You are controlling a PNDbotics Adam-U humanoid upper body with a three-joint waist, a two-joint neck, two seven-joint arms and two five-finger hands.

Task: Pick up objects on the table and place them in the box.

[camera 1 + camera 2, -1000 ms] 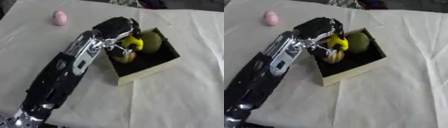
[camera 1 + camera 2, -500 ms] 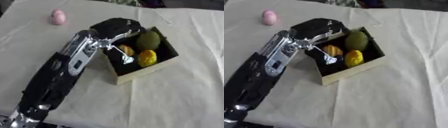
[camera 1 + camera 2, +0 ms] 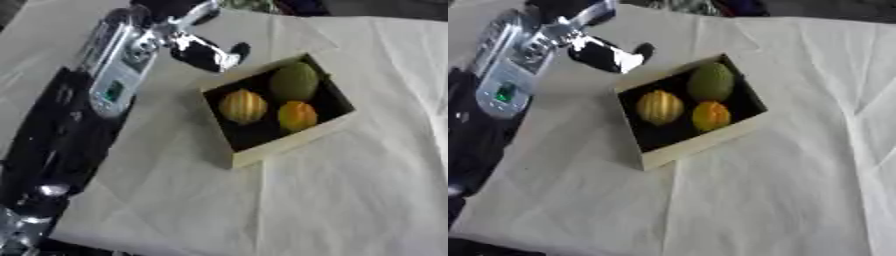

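A shallow cardboard box (image 3: 282, 145) with a dark inside sits on the white cloth. In it lie a green fruit (image 3: 293, 81) at the back, a yellow striped fruit (image 3: 242, 106) on the left and an orange fruit (image 3: 297, 116) at the front right. My left hand (image 3: 206, 52) hovers above the cloth just beyond the box's far left corner, open and holding nothing, fingers pointing toward the box. Its black and silver forearm (image 3: 115, 75) runs down the left side. The right hand shows in no view.
A creased white cloth (image 3: 780, 190) covers the table, with wide bare cloth in front of and right of the box. Dark shapes line the far edge. My left arm covers the table's left part.
My left hand has pulled out of the box, up and to the left, leaving the yellow fruit inside. The view has also shifted, and the pink thing at far left no longer shows.
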